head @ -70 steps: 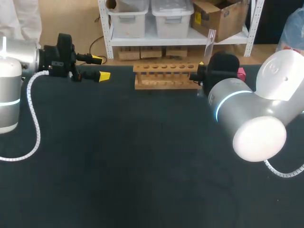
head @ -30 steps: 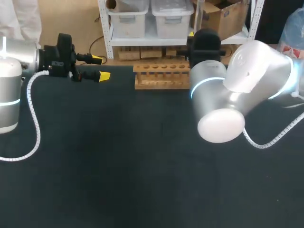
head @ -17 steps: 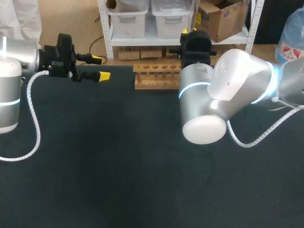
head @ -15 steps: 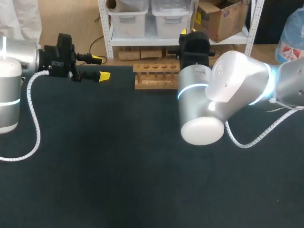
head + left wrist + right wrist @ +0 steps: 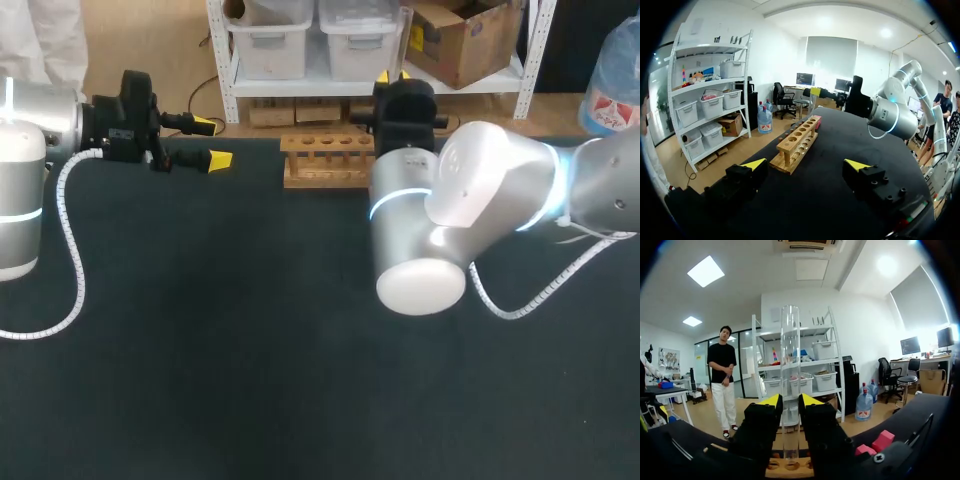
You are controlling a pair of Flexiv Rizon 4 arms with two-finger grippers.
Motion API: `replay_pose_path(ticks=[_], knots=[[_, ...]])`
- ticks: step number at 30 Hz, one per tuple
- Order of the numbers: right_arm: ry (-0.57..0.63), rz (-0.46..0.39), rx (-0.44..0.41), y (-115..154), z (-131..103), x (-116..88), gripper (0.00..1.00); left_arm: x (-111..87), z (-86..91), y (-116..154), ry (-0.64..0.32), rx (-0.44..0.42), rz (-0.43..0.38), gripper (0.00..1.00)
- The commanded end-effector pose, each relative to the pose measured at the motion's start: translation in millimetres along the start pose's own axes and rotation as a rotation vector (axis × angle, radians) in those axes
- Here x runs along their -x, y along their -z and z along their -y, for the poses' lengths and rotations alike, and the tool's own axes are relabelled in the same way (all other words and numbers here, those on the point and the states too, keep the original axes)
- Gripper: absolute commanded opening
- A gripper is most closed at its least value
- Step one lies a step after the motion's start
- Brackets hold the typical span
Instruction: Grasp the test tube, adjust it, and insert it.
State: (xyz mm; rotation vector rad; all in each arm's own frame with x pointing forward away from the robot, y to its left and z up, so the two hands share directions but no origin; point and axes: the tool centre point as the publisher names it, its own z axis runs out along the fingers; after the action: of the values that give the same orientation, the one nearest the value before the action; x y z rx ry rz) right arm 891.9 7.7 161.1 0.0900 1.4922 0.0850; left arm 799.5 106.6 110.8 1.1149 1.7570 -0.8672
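Your right arm (image 5: 460, 210) comes in from the right side and reaches across to the far edge of the dark counter (image 5: 250, 330). Its pincer (image 5: 790, 401) is closed narrowly on the clear glass test tube (image 5: 790, 380). Both yellow-tipped fingers press the tube from opposite sides at about the middle of its length. The tube stands upright, and its open top rises well above the fingertips. In the right wrist view, its rounded lower end hangs right over the row of holes in the light wooden test tube rack (image 5: 790, 467). You cannot tell from these views whether it has touched or entered a hole. In the head view the same pincer (image 5: 393, 75) sits above the right end of the rack (image 5: 325, 160), and the arm's body covers that end.

Your left arm (image 5: 20, 170) is at the far left corner of the counter, well apart from the rack. Its pincer (image 5: 212, 142) points toward the rack with the fingers spread wide and nothing between them. The left wrist view shows the rack (image 5: 799, 142) ahead of this open pincer (image 5: 806, 165), running away lengthwise.

A pink-red block (image 5: 885, 439) lies on the counter near the rack's end, beside the right pincer.
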Motion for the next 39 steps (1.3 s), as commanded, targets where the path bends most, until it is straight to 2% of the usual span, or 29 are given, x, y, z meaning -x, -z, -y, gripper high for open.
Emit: replay_pose_path(ticks=[1,17,39], knots=[[0.006,-0.014,0.193,1.4,5.6,-1.2,0.0,-1.6,1.2,0.0,-0.003,0.004,0.006,1.0],[0.009,-0.034,0.209,-6.8,5.6,-9.5,0.0,-1.6,1.2,0.0,-0.003,0.004,0.006,1.0],[-0.015,-0.043,0.212,-1.5,4.4,-11.8,0.0,-1.6,1.2,0.0,-0.003,0.004,0.006,1.0]])
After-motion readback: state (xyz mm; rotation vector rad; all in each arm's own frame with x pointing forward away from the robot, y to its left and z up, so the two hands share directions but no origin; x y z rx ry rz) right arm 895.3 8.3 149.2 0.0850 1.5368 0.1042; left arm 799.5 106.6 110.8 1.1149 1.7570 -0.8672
